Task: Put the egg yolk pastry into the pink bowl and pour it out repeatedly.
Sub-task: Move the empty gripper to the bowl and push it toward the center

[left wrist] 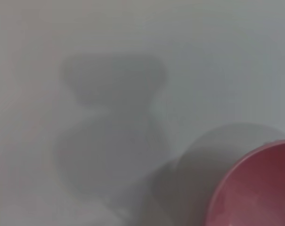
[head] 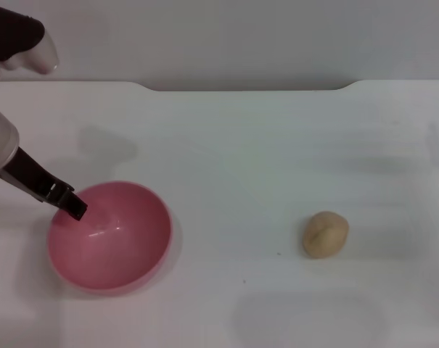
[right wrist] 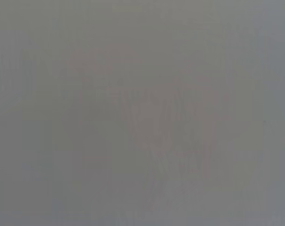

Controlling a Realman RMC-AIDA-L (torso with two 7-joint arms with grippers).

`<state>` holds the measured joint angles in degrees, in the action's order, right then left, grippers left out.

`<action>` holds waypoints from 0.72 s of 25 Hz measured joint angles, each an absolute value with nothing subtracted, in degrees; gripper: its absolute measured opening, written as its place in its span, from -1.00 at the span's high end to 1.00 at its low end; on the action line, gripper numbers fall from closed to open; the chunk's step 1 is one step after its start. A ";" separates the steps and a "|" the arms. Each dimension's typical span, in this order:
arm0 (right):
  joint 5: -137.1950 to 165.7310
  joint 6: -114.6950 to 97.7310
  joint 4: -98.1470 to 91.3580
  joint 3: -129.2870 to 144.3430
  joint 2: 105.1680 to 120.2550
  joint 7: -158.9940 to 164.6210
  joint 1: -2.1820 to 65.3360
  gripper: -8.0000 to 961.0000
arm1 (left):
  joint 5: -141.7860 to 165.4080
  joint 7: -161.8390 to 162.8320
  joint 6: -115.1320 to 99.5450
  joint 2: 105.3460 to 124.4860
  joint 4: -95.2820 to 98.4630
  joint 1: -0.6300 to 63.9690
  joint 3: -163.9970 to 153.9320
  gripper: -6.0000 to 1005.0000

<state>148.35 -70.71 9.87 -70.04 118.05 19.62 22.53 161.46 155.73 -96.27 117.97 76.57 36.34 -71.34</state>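
- The left gripper (head: pixel 75 208) reaches down slantwise from the left edge, its dark tip at the pink bowl's (head: pixel 125 250) left rim; whether it grips the rim or is open cannot be told.
- The pink bowl sits upright on the white worktop (head: pixel 248 152), holding nothing.
- The egg yolk pastry (head: pixel 325 234) lies on the worktop, well apart to the bowl's right.
- The right gripper is out of sight.

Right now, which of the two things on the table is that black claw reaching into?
The pink bowl: the left gripper dips over its rim. The egg yolk pastry lies apart, untouched.
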 joint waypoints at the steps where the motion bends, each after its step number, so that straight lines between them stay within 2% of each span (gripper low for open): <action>1: 148.35 -70.72 9.89 -70.04 118.04 19.62 22.52 -0.19 | 161.47 155.76 -95.89 117.97 76.00 36.33 -71.40 -0.29; 18: 148.47 -70.76 9.89 -70.05 117.95 19.59 22.06 -0.19 | 160.79 156.27 -90.75 118.41 68.80 36.33 -71.63 -0.24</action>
<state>148.47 -70.76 9.89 -70.05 117.95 19.59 22.06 160.79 156.27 -90.75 118.41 68.80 36.33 -71.63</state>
